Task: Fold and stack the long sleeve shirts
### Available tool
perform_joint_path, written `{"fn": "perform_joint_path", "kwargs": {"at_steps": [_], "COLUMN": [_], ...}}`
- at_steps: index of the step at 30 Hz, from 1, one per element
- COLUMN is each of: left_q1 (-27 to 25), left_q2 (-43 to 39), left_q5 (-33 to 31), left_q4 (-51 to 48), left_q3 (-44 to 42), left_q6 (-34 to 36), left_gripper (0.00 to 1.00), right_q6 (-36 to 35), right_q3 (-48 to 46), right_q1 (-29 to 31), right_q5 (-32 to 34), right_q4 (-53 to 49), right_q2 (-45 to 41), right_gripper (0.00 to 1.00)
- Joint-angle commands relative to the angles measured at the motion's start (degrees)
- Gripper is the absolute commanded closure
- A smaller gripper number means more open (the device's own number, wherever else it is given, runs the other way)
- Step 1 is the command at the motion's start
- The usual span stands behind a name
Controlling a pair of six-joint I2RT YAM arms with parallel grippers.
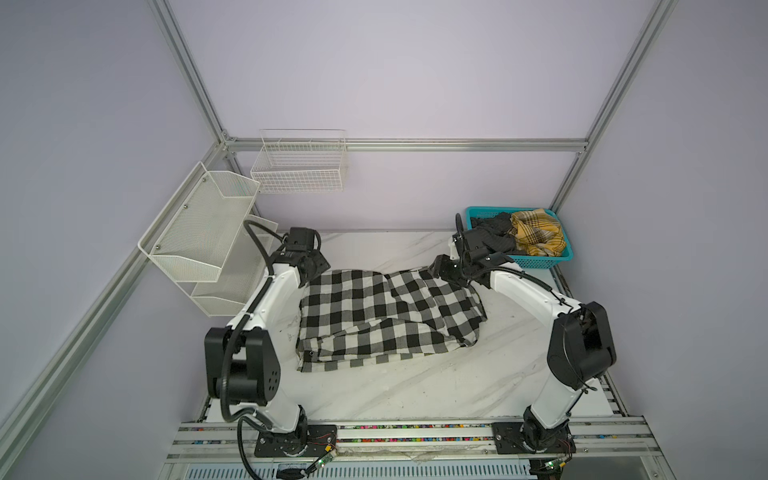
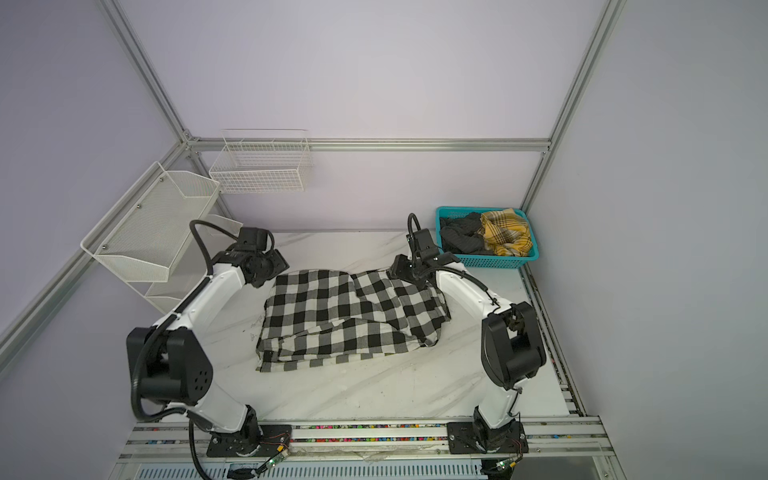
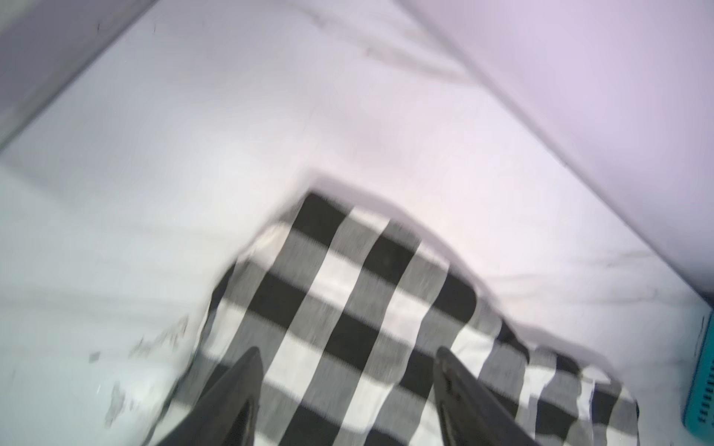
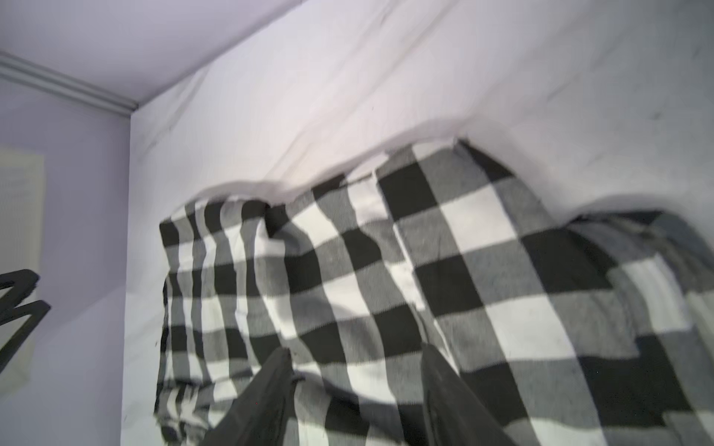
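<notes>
Checked shirt point(image 1: 386, 320) folded on white marbled table point(image 1: 415, 386), lilac walls point(image 1: 395, 83), aluminium frame point(image 1: 415, 144)

It was a robotics lab cell. Aluminium framing point(image 1: 407, 144) and lilac panels point(image 1: 395, 75) boxed in a marble-look table point(image 1: 415, 386). The left arm point(image 1: 270, 299) and right arm point(image 1: 528, 297) stood bolted to a slotted rail point(image 1: 415, 434) along its near edge. A wire basket point(image 1: 300, 166) and a mesh rack point(image 1: 199, 224) hung on the walls.

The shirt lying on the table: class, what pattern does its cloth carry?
Large black-and-white checks on the shirt, clearest in a top view.
</notes>
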Motion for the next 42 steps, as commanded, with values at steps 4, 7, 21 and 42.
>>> {"fn": "perform_joint_path", "kwargs": {"at_steps": [4,7,21,42], "left_q1": [2.1,2.5,4.7,5.5], "left_q2": [13.3,17.7,28.1,28.8], "left_q5": [-3.6,-3.0,-3.6,1.4], "left_q4": [-5.1,-6.0,-5.6,-6.6], "left_q3": [15.3,18.1,22.4,21.8], "left_q6": [10.3,11.5,13.9,8.7], "left_gripper": [0.30,0.29,0.22,0.64], "right_q6": [-7.2,-10.3,-16.1,-15.0], "right_q3": [12.0,16.5,30.1,27.1], "right_q1": [-2.7,-4.0,-3.5,-3.5], "right_q5": [7.3,7.9,5.4,6.7], "right_q4": [-4.9,-6.0,-9.9,-8.8], "right_q2": [11.7,16.7,34.5,34.0], "right_gripper": [0.33,0.29,0.28,0.41]}}
